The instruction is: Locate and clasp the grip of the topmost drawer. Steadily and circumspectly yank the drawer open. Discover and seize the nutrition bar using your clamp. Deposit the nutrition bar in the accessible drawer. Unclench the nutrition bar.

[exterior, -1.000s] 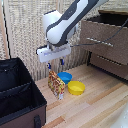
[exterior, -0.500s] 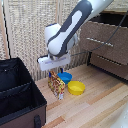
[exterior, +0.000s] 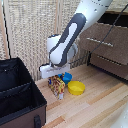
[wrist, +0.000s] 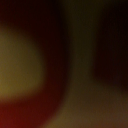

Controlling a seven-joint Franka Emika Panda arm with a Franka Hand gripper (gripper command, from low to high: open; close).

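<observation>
Wooden tabletop (exterior: 95,107) carries the nutrition bar (exterior: 56,85) — upright, orange-red-yellow print — fingers' (exterior: 56,76) spread indiscernible

A yellow bowl (exterior: 76,88) is seen on the light wooden tabletop (exterior: 95,107), with a blue bowl (exterior: 67,77) just behind it, touching or nearly so. A black open box (exterior: 19,96) is set at the exterior view's left. A woven beige screen (exterior: 30,35) is seen behind. Only blurred dark and yellowish patches are given by the wrist view.
</observation>
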